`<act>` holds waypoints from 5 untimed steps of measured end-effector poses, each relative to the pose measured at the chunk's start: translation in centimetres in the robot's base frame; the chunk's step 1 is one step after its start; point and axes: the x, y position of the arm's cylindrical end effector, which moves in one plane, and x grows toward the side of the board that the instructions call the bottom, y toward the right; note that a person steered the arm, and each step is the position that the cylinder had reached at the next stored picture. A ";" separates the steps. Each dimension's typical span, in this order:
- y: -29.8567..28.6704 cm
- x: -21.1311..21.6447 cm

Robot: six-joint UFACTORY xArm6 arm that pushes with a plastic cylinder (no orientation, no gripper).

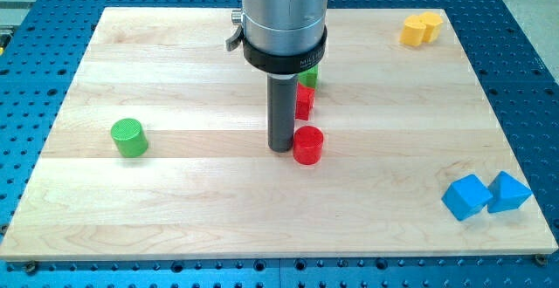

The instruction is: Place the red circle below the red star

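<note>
Rod and silver housing come down from the counter's (175,52) top edge near its middle, and my tip (280,149) rests on the wood close to the counter's centre. There are no jaws on this arm, so no spread or pinch can be told; the tip alone meets the blocks. The red circle (307,145) stands upright just beside my tip, on the side toward the counter's right edge, touching it or nearly so; which of the two cannot be told. The red star (304,102) sits just above the red circle, toward the top edge, partly hidden by the rod, so its shape is hard to make out. A green block (308,77) peeks out just above that, mostly covered by the housing. A green cylinder (129,138) stands well apart near the left edge. Two yellow blocks (421,28) touch each other in the top right corner. Two blue blocks (486,195) lie side by side near the bottom right corner.
</note>
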 end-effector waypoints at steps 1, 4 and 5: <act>-0.4 5.7; 8.0 6.6; 8.0 5.4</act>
